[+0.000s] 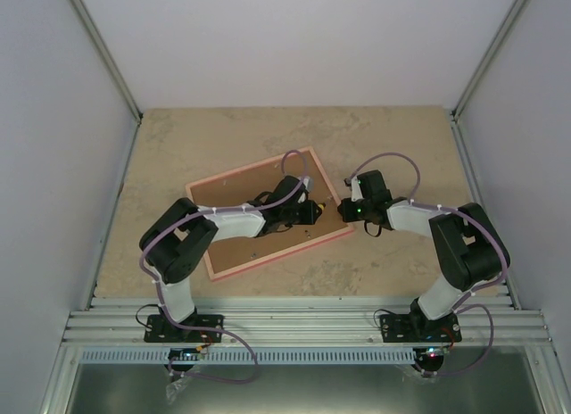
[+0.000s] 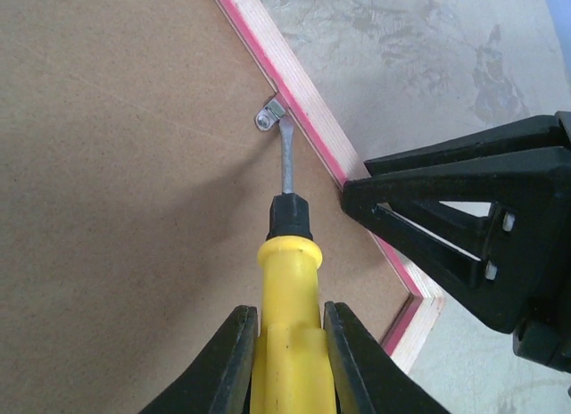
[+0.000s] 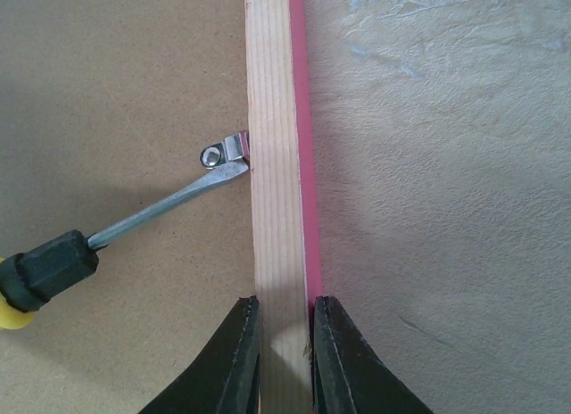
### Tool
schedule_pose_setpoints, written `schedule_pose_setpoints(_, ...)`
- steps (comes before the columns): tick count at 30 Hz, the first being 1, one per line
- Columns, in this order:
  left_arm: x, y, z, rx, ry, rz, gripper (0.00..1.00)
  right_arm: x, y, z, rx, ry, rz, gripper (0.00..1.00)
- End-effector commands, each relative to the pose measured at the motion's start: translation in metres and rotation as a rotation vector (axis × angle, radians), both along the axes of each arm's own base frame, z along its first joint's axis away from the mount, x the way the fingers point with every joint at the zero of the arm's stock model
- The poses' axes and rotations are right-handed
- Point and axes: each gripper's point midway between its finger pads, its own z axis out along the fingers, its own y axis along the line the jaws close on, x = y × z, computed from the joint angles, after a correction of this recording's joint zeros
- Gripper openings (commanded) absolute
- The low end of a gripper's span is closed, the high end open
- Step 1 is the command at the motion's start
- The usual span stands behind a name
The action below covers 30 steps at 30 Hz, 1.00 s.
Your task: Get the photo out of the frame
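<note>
Frame (image 3: 277, 209) edge, seemingly gripped, right end effector (image 3: 284, 309)

Left arm (image 1: 192, 240): elbow bent, forearm reaching forward and to the right. The left end effector (image 2: 290, 311) is clamped on the handle of a screwdriver (image 2: 285, 280). Right arm (image 1: 455, 244): folded inward toward the left. The right end effector (image 3: 285, 302) pinches the rail of the frame (image 3: 277, 120), one finger on each side. The two end effectors lie near each other, not touching.
</note>
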Motion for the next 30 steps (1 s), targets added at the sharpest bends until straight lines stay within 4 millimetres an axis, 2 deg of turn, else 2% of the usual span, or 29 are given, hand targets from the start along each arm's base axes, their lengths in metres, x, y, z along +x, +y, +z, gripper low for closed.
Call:
schedule_pose_setpoints(1,0.011,0.003,0.002,0.03,-0.027,0.052,0.0,-0.011,-0.006,-0.007,0.002,0.047,-0.027,0.0)
schedule_pose_setpoints(11,0.014,0.011,-0.003,0.04,-0.018,0.111,0.0,-0.011,-0.008,-0.006,-0.006,0.042,-0.039,0.01)
schedule_pose_setpoints(19,0.008,0.013,0.003,0.01,-0.011,0.103,0.0,-0.01,-0.011,-0.006,-0.013,0.036,-0.053,0.0)
schedule_pose_setpoints(26,0.001,0.026,0.013,0.003,-0.029,0.122,0.0,-0.008,-0.016,-0.003,-0.027,0.021,-0.079,0.01)
schedule_pose_setpoints(30,0.003,0.043,0.03,-0.02,-0.066,0.163,0.0,-0.007,-0.021,-0.001,-0.035,0.008,-0.104,0.01)
